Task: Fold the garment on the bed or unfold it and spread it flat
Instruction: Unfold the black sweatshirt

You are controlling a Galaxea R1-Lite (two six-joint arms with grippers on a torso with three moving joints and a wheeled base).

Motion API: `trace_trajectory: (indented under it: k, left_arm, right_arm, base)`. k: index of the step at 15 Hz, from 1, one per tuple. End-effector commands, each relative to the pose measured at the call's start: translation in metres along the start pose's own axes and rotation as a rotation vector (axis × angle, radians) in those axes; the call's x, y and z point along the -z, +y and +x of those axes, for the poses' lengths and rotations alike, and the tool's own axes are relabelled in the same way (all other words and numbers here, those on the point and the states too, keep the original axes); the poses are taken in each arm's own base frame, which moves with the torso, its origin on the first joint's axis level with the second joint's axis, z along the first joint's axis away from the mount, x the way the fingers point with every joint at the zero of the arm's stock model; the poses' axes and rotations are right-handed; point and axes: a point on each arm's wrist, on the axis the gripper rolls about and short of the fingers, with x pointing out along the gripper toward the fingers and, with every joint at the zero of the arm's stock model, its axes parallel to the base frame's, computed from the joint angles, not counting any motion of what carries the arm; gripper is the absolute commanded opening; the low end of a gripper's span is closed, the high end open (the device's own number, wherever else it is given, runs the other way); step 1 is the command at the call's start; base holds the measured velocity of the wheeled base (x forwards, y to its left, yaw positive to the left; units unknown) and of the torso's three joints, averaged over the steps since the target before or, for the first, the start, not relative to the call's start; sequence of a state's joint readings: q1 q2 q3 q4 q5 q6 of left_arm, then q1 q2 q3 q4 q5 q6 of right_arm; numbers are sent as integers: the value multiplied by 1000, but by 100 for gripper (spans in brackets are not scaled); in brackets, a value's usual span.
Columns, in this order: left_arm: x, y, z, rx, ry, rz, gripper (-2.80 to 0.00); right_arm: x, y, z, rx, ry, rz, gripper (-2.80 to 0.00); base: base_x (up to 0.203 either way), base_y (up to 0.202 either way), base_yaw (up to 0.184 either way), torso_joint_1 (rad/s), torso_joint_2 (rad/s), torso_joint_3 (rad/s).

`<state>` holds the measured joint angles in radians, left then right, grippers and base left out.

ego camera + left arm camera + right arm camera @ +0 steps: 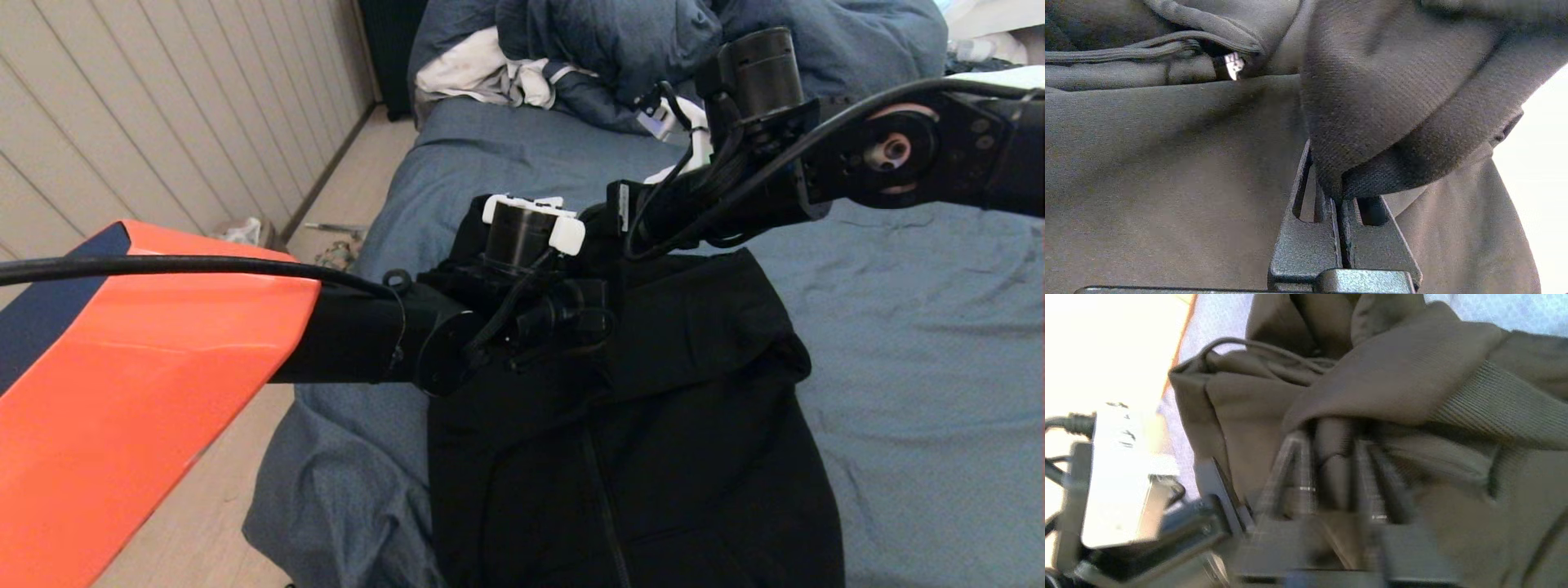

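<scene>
Garment (653, 441) lengthwise along bed (922, 343) (hood end far).

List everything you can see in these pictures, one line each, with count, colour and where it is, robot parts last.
garment: one, black, zip-front hoodie lying on the near part of the bed, hood end away from the robot.
bed: one, blue-grey wrinkled sheet, fills the middle and right.
duvet: one, dark blue, bunched at the far end of the bed.
white-grey cloth: one, beside the duvet at the far left corner of the bed.
floor: pale wood, left of the bed.
wall: pale panelled, far left.
left end effector: one, black, shut on a fold of the garment.
right end effector: one, black, fingers slightly apart with garment fabric between them.
</scene>
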<state>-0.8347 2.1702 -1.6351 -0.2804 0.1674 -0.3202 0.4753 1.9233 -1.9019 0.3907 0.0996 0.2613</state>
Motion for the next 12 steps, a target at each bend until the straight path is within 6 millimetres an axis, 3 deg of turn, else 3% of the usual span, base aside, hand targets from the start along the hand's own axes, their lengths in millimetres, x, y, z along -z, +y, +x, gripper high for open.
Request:
trace_trajectory:
  k: [1,4,7,9,12]
  left_arm:
    - [0,0,-2,-2,1,-2,-280]
    - [-3,1,-6,-1,-6,-3,-280]
    - [-21,13,-13,-24,-46,-18,-280]
    - [-46,34,-27,-66,-104,-39,-280]
    - [-90,95,-62,-202,-214,-81,-280]
  right_arm:
    - [-3,2,-6,-7,-14,1,0]
    - [-17,1,-31,-10,-84,6,0]
    - [-37,-23,-74,50,-190,45,0]
    - [-40,-44,-91,80,-205,73,0]
    - [-26,-71,-101,101,-151,116,0]
  base:
    - [0,0,0,0,0,0]
    - [0,0,0,0,0,0]
    - [0,0,0,0,0,0]
    - [0,0,0,0,0,0]
    - [0,0,0,0,0,0]
